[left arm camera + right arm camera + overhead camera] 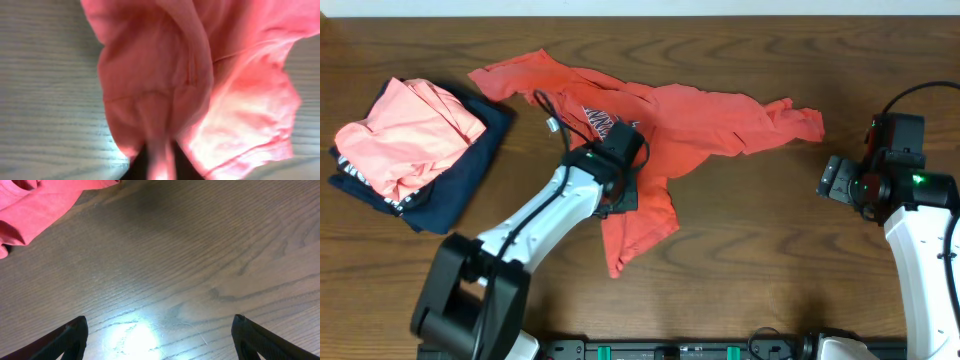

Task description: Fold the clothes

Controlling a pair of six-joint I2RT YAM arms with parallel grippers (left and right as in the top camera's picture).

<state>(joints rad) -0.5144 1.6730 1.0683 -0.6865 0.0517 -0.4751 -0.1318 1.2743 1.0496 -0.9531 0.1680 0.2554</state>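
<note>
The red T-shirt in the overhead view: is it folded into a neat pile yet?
No, the red T-shirt lies rumpled and spread out across the wooden table.

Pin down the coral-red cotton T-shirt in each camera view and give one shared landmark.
Overhead: the coral-red cotton T-shirt sprawls crumpled across the middle.
Left wrist: the shirt fills most of the frame.
Right wrist: only its edge, top left.
Shared landmark: the brown wood-grain table.
</note>
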